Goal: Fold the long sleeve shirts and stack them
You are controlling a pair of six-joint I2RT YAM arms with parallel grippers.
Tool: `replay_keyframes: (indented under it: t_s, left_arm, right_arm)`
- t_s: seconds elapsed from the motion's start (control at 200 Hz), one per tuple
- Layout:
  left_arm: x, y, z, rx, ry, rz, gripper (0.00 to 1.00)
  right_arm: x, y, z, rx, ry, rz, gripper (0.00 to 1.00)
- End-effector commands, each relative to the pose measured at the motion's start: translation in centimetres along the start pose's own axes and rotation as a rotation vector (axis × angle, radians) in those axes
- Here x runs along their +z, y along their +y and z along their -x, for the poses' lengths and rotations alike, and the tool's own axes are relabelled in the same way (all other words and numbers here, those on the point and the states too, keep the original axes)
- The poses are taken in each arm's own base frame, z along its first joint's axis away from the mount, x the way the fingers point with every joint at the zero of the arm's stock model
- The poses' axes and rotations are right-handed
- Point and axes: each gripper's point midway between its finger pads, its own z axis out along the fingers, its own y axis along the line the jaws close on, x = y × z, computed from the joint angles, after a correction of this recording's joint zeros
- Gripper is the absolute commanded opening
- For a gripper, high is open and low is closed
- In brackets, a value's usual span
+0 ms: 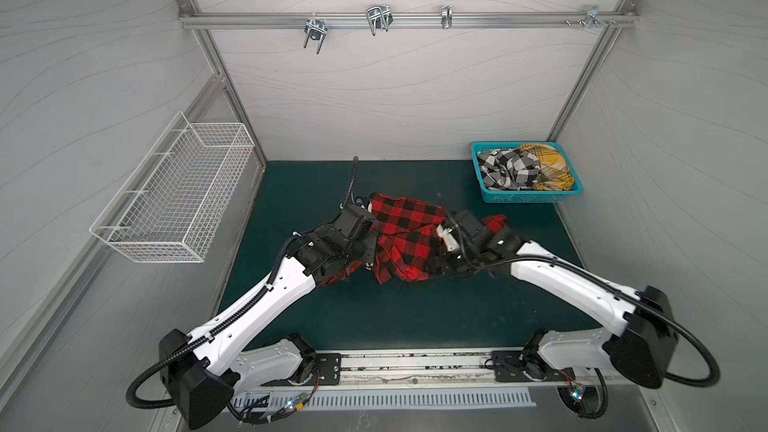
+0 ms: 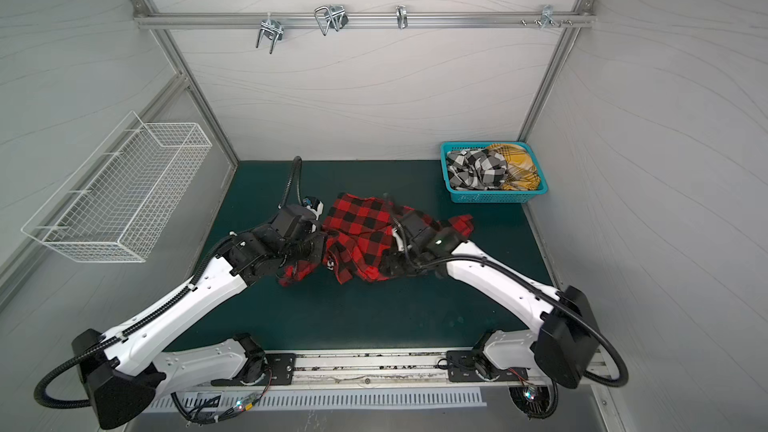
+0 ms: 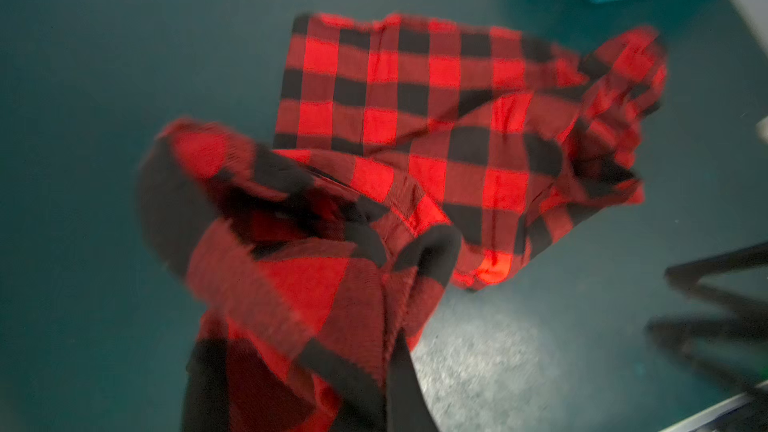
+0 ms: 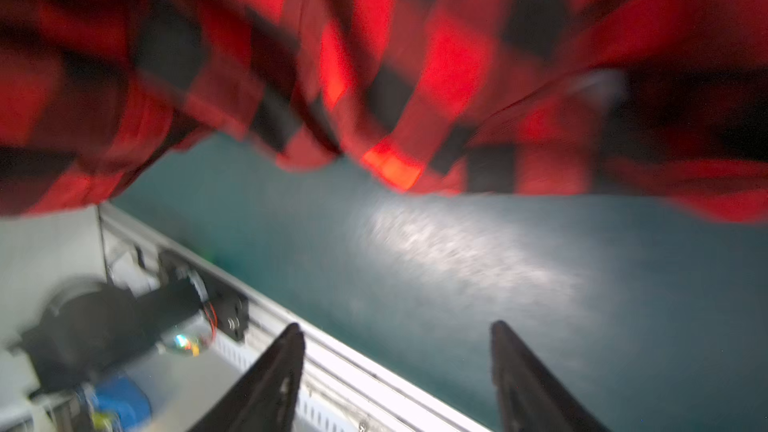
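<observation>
The right gripper (image 4: 395, 326) gapes wide and empty, the red-and-black shirt (image 1: 405, 238) just beyond its tips. It sprawls at the middle of the mat (image 1: 374, 317), long axis parallel to the front edge, its left end pinched in the left gripper (image 3: 407, 284).

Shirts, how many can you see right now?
3. A red shirt is bunched in the middle of the green mat; a black-and-white shirt and a yellow shirt lie in the blue basket at the back right. More may be hidden underneath.

no readable text, labels or numbers anywhere.
</observation>
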Motion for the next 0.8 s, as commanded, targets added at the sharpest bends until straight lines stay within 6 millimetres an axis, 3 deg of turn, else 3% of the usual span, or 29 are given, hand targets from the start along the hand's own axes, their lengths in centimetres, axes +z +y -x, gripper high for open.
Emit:
replay_keyframes:
  t_s: [0.0, 0.09, 0.15, 0.37, 0.48, 0.59, 0.715, 0.795]
  left_arm:
    - [-1.0, -1.0, 0.9, -0.052, -0.029, -0.059, 0.00]
    - [-1.1, -1.4, 1.2, -0.064, -0.037, -0.078, 0.00]
    - [-1.2, -1.2, 1.3, -0.066, -0.040, -0.070, 0.00]
    - [-1.3, 0.0, 0.5, -0.065, -0.037, -0.020, 0.00]
    - [-1.2, 0.9, 0.1, -0.066, -0.040, 0.019, 0.00]
    - [-0.8, 1.7, -0.8, -0.067, -0.015, 0.061, 0.00]
    - [0.5, 1.5, -2.3, -0.070, 0.051, 0.051, 0.00]
    - [1.4, 1.2, -3.8, -0.075, 0.124, 0.048, 0.17]
  right_arm:
    - [4.0, 4.6, 0.1, -0.001, 0.034, 0.069, 0.75]
    - [7.2, 6.8, 0.5, 0.007, 0.074, 0.124, 0.73]
    - [8.8, 7.2, 1.2, 0.011, 0.079, 0.120, 0.72]
    - [13.3, 3.9, 3.8, 0.048, 0.058, -0.074, 0.74]
    - [14.5, -0.2, 4.9, 0.171, 0.052, -0.128, 0.61]
    - [13.1, -5.7, 6.8, 0.276, 0.027, -0.183, 0.50]
    - [8.7, -12.3, 9.4, 0.345, -0.027, -0.260, 0.48]
    - [4.8, -16.7, 10.7, 0.380, -0.072, -0.325, 0.48]
